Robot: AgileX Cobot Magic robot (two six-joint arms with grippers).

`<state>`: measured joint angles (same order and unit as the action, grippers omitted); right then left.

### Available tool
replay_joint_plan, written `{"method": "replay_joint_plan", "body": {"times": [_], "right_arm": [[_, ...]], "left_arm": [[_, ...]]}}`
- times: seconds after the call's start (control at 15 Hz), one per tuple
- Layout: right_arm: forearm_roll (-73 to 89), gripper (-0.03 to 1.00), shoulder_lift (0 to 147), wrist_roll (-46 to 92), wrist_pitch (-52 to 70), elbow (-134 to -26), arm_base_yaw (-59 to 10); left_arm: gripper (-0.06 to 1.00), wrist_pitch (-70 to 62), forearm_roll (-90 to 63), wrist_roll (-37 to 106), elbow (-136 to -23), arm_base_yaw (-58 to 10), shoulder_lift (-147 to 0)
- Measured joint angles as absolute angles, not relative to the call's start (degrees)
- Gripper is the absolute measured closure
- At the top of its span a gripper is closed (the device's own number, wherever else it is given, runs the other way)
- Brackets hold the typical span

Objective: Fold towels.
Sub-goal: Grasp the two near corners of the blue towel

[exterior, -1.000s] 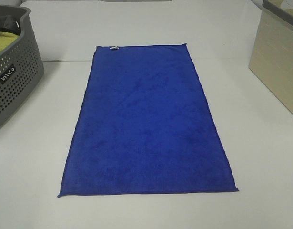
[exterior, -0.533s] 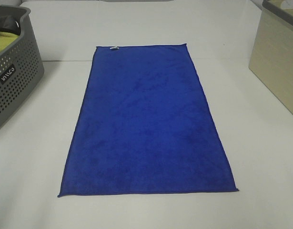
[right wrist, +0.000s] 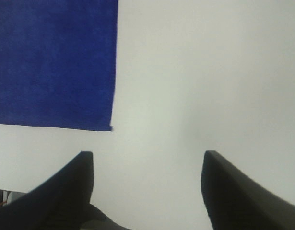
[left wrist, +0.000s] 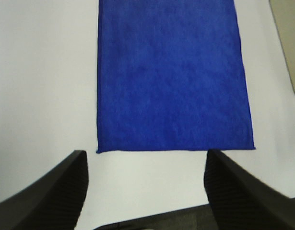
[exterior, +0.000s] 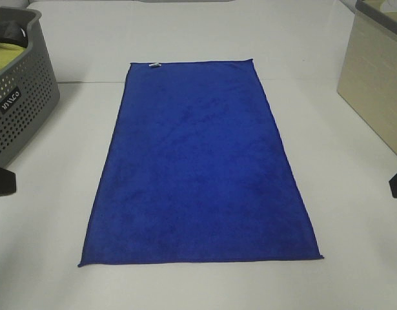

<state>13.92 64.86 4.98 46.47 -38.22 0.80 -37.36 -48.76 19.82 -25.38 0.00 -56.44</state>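
Left hand is gaping wide and empty just short of the near edge of the blue towel, which is lying flat mid-tabletop, right hand is spreading open, gripping nothing, off its near right corner, white surface is running along both long edges, and only the high camera is showing the white tag.

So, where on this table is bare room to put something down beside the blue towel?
Bare table lies between the towel and the grey basket, and between the towel and the beige box. Crowded only at those two containers.
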Motion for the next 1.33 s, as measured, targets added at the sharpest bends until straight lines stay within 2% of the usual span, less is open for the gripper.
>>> {"method": "replay_joint_plan", "body": {"times": [0.27,0.67,1.33], "right_arm": [[16.4,0.33,81.8,8.4,46.9,-43.6,1.0],[31.4,0.33,94.3,23.3,46.7,-44.1,1.0],[39.6,0.27,105.1,29.0,42.0,-44.1,1.0]], "left_arm": [[0.29,-37.3,-60.4,33.3,-25.3,0.0,-73.6],[0.29,-37.1,-81.5,57.6,-25.4,0.0,-92.2],[0.29,-36.7,-83.4,62.8,-30.9,-1.9,-105.1]]}}
